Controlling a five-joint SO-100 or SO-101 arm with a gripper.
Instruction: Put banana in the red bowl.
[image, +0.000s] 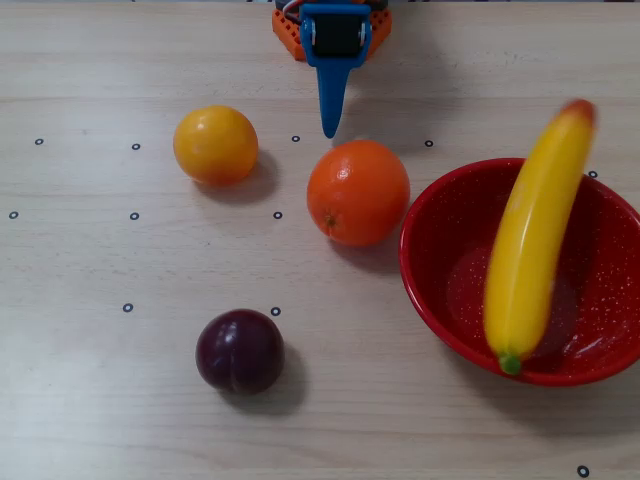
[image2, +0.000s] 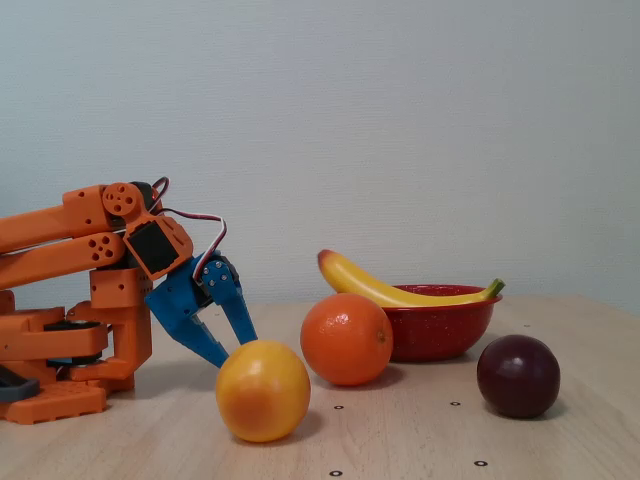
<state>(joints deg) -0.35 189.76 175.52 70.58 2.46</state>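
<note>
While folded low, arm, jaws apart.

A lab-style test bench: pale wood-grain table printed with small ring markers, before a bare wall.

Arm: orange plastic links, blocky, with visible round holes and a circular joint plate bearing small recesses near the wrist. Base: orange, stepped, with dark sections low down. Black servo body is set into the wrist housing just behind the gripper. Cables: thin red, white and dark wires loop from the wrist to the gripper. Gripper: blue plastic, two long tapered fingers ending in points, with a black servo mounted at its root in the overhead view.
</note>
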